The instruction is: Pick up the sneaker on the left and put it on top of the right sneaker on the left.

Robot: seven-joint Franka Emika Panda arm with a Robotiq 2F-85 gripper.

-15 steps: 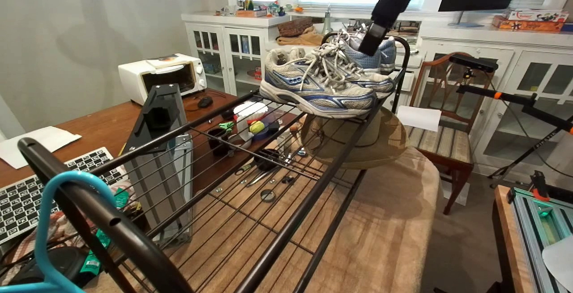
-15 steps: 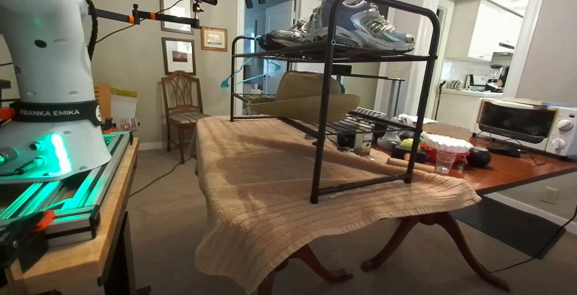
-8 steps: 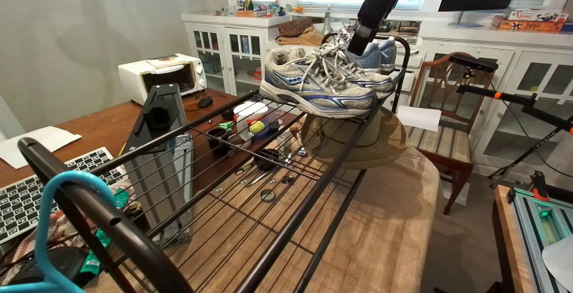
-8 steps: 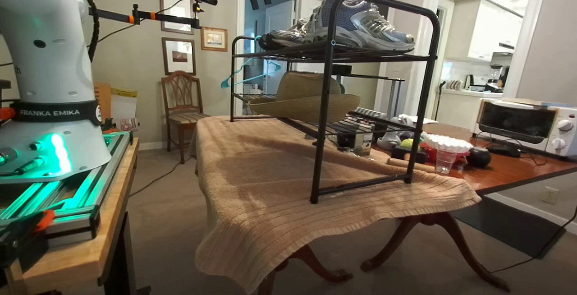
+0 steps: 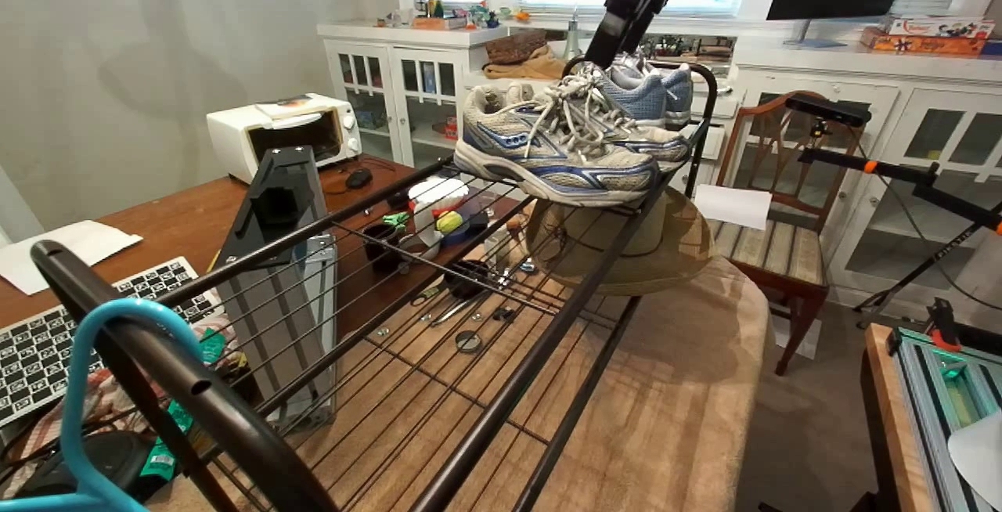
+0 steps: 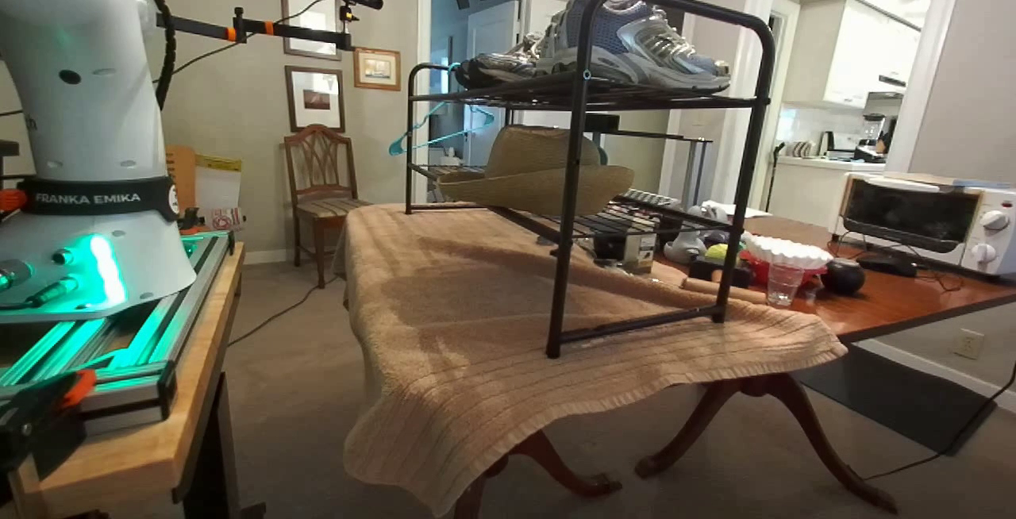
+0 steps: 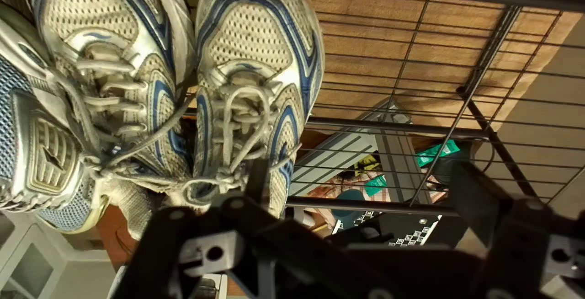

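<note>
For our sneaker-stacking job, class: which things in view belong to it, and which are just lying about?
Belong to the job: tool, white sneaker, its mate, rack.
Lying about: hat, hanger, oven, mouse, chair; probably also the blue pair.

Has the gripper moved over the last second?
Yes. In an exterior view, the gripper has shifted rightward in the image, and is now farther right of the gold-framed picture.

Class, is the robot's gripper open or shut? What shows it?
The gripper is open: in the wrist view its fingers stand wide apart, nothing clamped between them.
</note>
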